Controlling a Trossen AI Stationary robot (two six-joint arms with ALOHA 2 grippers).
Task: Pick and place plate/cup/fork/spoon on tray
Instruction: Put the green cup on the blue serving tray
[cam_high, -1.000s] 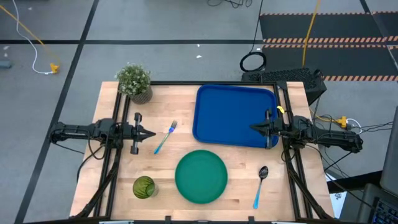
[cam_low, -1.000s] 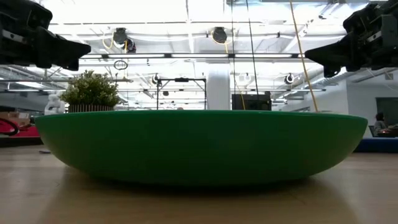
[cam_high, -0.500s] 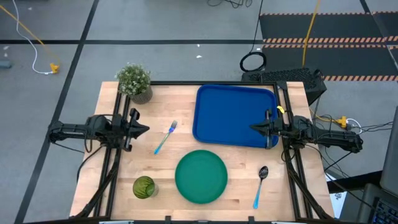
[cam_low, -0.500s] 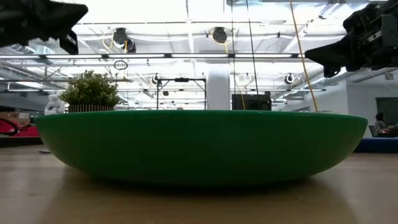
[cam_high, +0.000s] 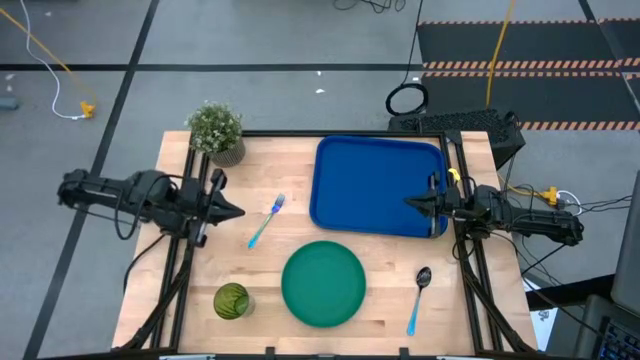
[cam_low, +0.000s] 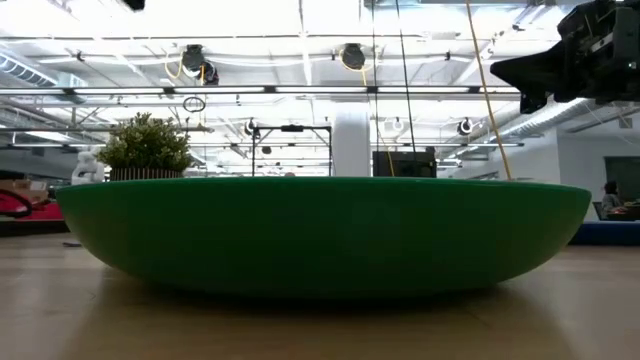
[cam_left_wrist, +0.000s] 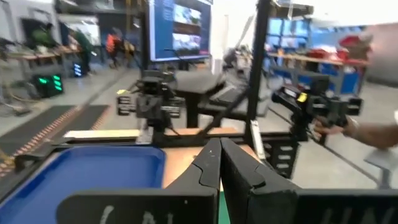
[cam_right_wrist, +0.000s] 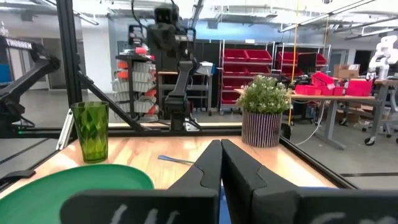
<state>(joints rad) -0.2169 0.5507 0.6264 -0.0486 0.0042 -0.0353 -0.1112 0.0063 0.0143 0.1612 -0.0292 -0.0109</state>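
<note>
The green plate (cam_high: 323, 283) lies flat at the near middle of the table and fills the low view (cam_low: 320, 235). The dark-green cup (cam_high: 231, 300) stands upright to its left and shows in the right wrist view (cam_right_wrist: 90, 130). The fork (cam_high: 266, 220) lies left of the blue tray (cam_high: 378, 185). The spoon (cam_high: 418, 298) lies right of the plate. My left gripper (cam_high: 240, 212) is shut and empty in the air, left of the fork. My right gripper (cam_high: 407, 203) is shut and empty over the tray's right part.
A potted plant (cam_high: 216, 130) stands at the table's far left corner. Black frame rails (cam_high: 185, 250) run along the table's left and right sides. A person's hand (cam_left_wrist: 373, 132) shows in the room beyond the table.
My left gripper has risen, going out of the top of the low view, and its arm has drawn back toward the table's left edge. My right gripper has gone up a little. The tableware has stayed where it was.
</note>
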